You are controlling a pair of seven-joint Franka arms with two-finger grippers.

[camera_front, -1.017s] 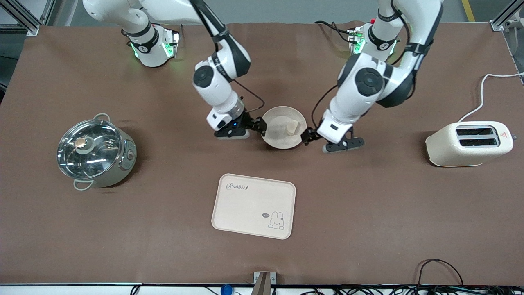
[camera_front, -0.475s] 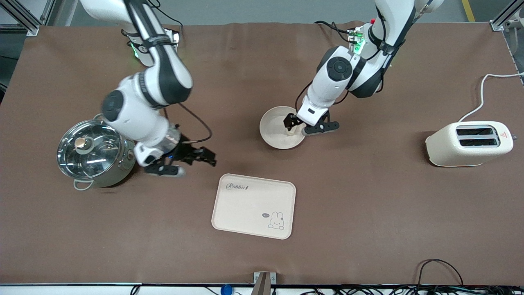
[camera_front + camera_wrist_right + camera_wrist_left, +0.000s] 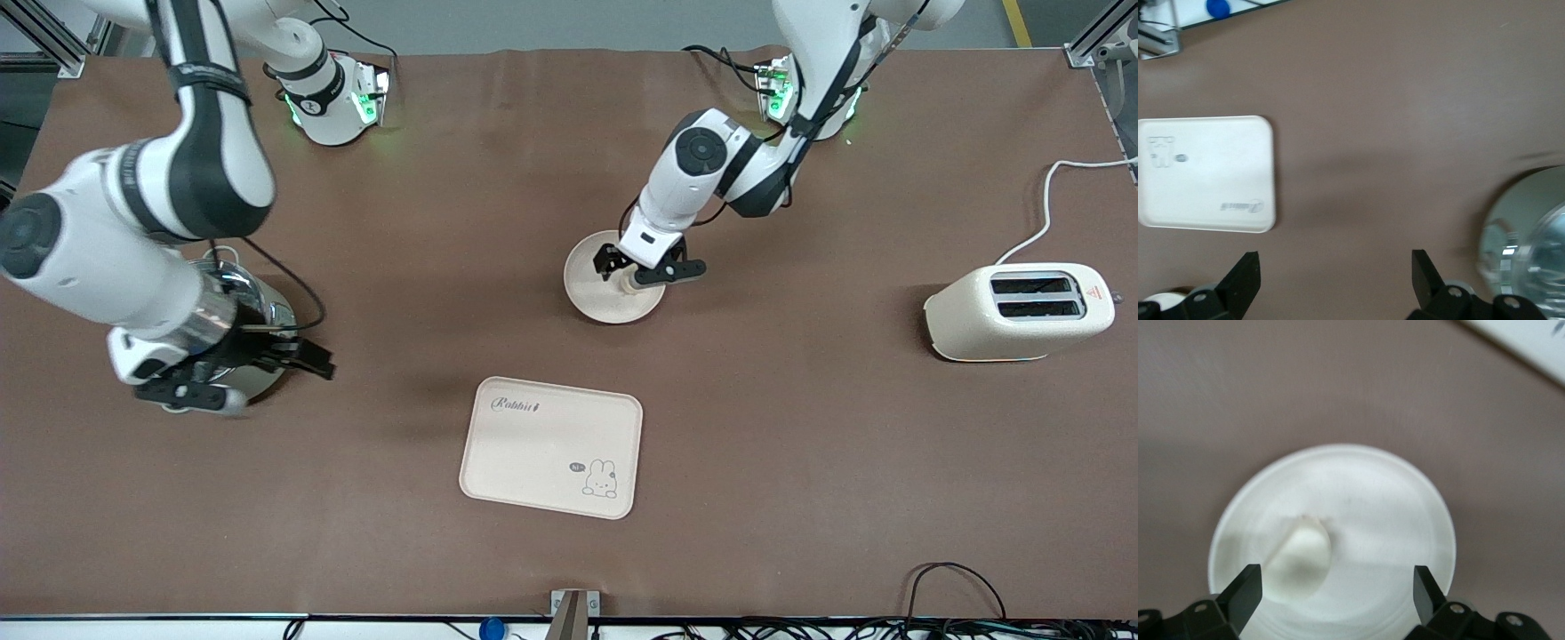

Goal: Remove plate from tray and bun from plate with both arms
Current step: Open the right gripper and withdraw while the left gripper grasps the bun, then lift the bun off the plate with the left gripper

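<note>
A: What's on the table?
B: A pot [image 3: 233, 307] at the right arm's end, a toaster [image 3: 1019, 311] at the left arm's end, and a tray [image 3: 551, 446] nearer the front camera than the plate [image 3: 591, 284]. Nothing blocks the plate.

A: And the bun [image 3: 1301, 560]?
B: On the plate, directly under the left gripper [image 3: 627, 269], between its wide-spread fingers [image 3: 1243, 595]; they hold nothing.

A: The right gripper [image 3: 253, 364]?
B: Beside the pot, up in the air, fingers wide apart, empty.
</note>
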